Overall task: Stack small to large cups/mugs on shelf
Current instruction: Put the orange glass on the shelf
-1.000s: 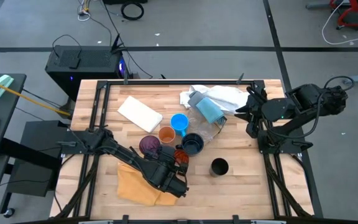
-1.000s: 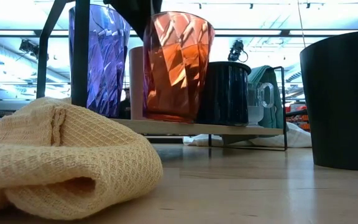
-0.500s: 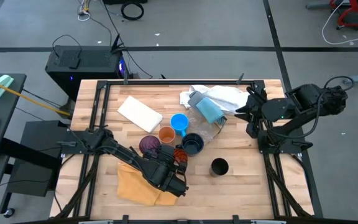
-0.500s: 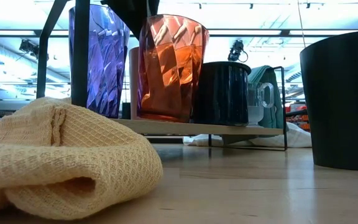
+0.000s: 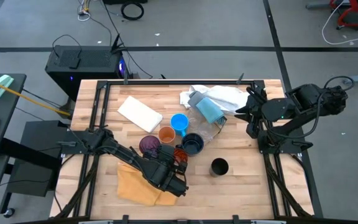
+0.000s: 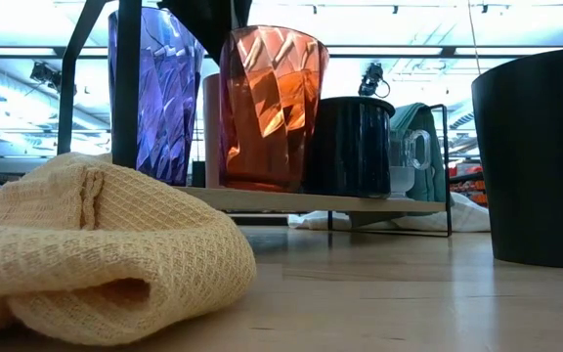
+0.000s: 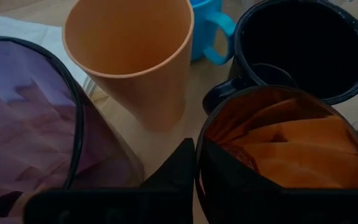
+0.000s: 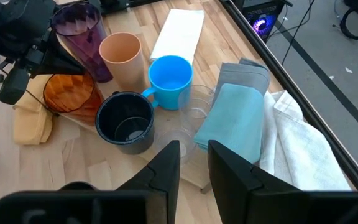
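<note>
The red-orange tumbler [image 6: 273,106] stands upright on the pale wooden shelf [image 6: 379,203], near the middle of the table. The left gripper [image 5: 178,163] reaches it from the near left; in the left wrist view one dark finger [image 7: 180,167] lies against the outside of the tumbler's rim, and the jaws stand narrow about that rim, pinching its wall. Just left of the tumbler stands the purple cup [image 6: 154,90], and behind the two the orange cup [image 5: 166,134]. The dark blue mug [image 6: 352,147] sits just right of the tumbler, touching or nearly so. The bright blue mug [image 5: 179,122] stands on the far side. The black mug [image 5: 219,167] stands apart on the table, to the near right. A yellow cloth [image 5: 137,185] lies under the left arm. The right gripper [image 5: 252,112] waits at the table's right edge, its fingers partly apart and empty.
</note>
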